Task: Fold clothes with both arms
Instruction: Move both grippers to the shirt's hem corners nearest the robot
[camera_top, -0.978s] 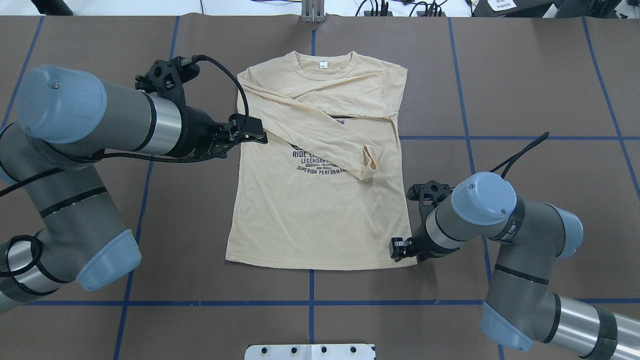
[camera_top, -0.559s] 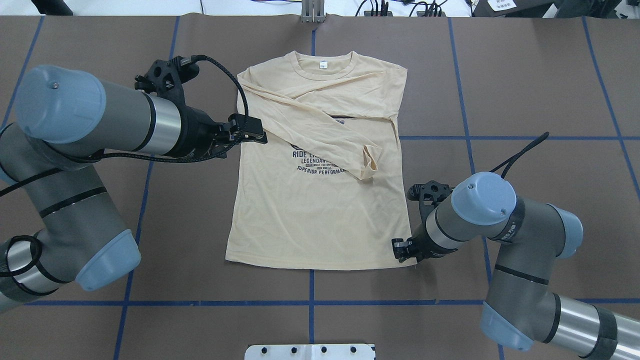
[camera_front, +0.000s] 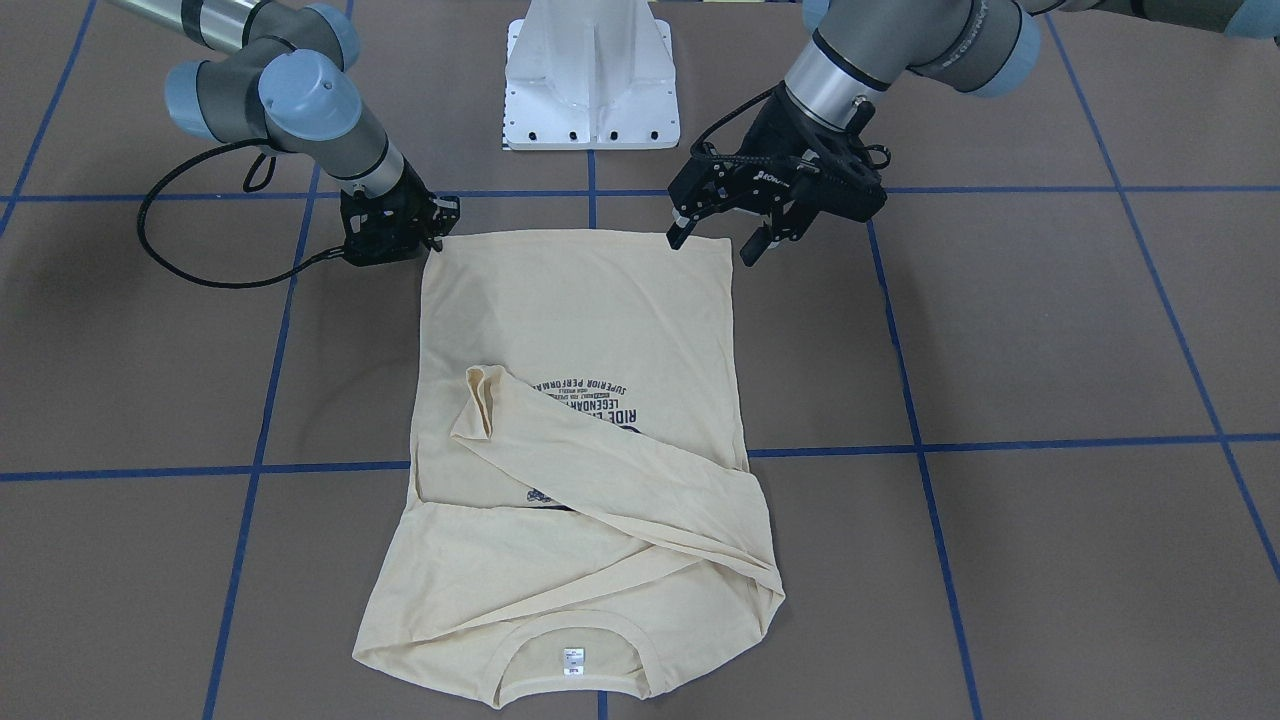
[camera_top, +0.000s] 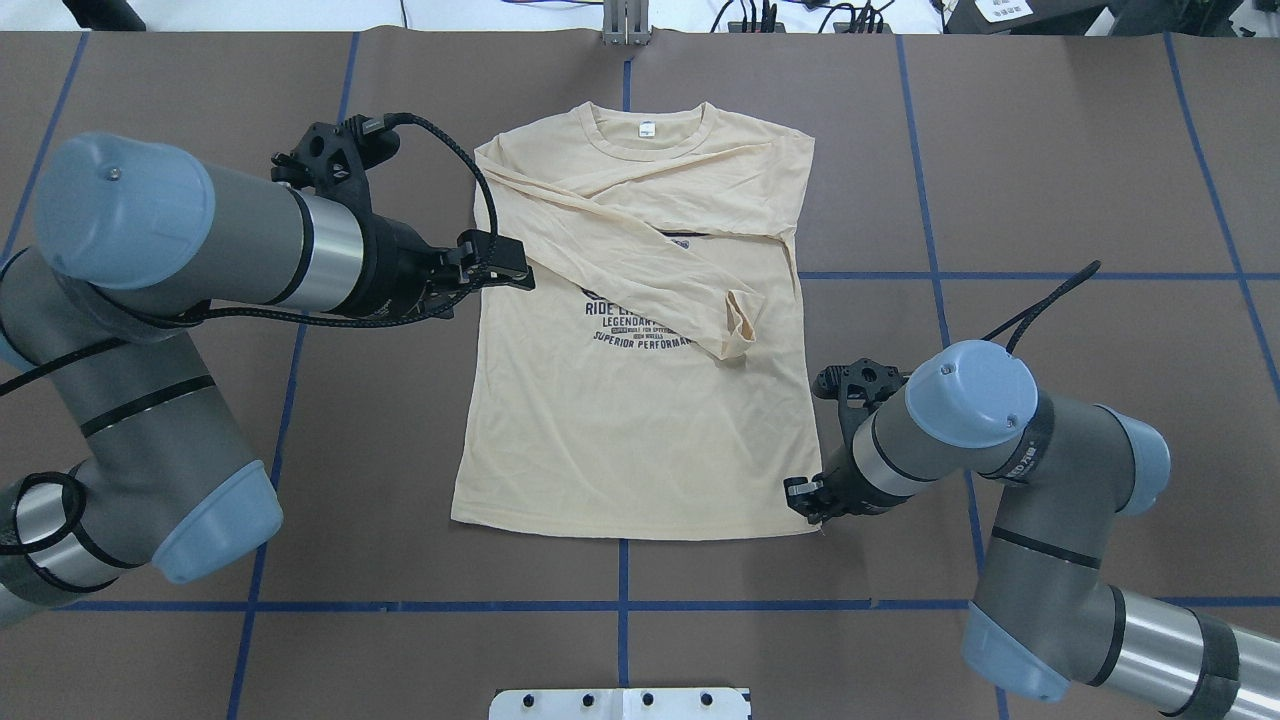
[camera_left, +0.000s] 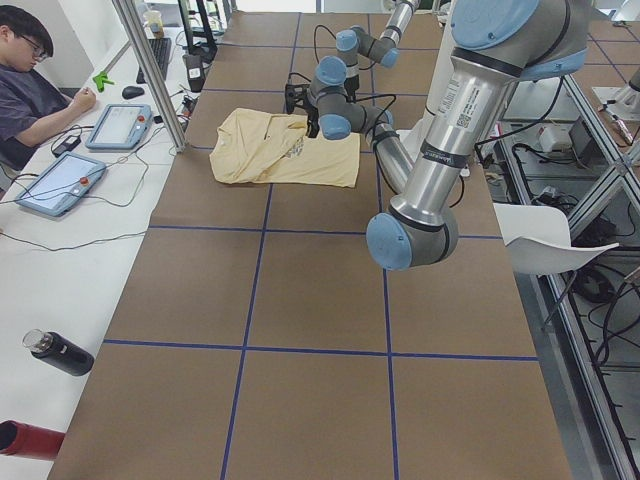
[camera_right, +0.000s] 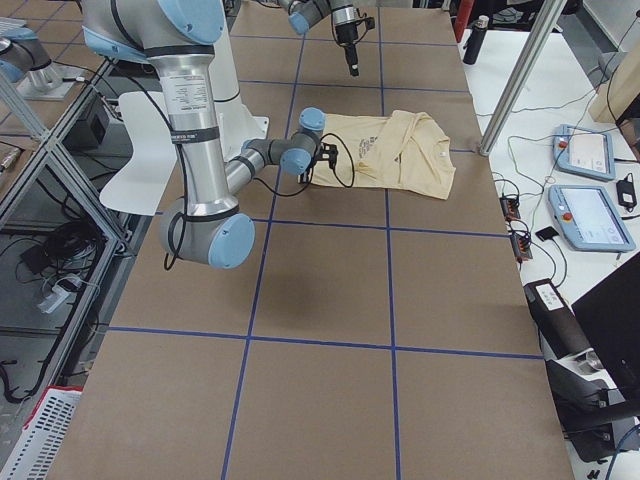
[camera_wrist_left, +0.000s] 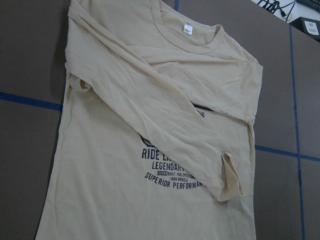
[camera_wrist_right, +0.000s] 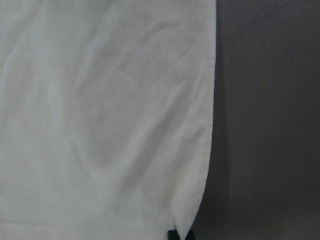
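Note:
The cream-yellow T-shirt (camera_top: 630, 420) lies flat on the brown table with its collar at the far side and both sleeves folded across the chest. It also shows in the front view (camera_front: 580, 330) and the left wrist view (camera_wrist_left: 150, 125). My left gripper (camera_top: 518, 262) is open and empty. It hangs well above the shirt's left edge, as the front view (camera_front: 710, 250) shows. My right gripper (camera_top: 805, 497) is low at the shirt's near right hem corner. In the right wrist view its dark fingertips (camera_wrist_right: 180, 235) sit together on that corner of the cloth (camera_wrist_right: 110, 120).
The white pedestal base (camera_front: 590, 90) stands at the table's near edge between the arms. Blue tape lines grid the table (camera_top: 1050, 150). In the left side view an operator (camera_left: 30, 90), tablets (camera_left: 120, 125) and a metal post (camera_left: 150, 70) stand along the far side.
My right gripper has closed on the shirt's hem corner. My left arm has barely moved. The shirt lies as before.

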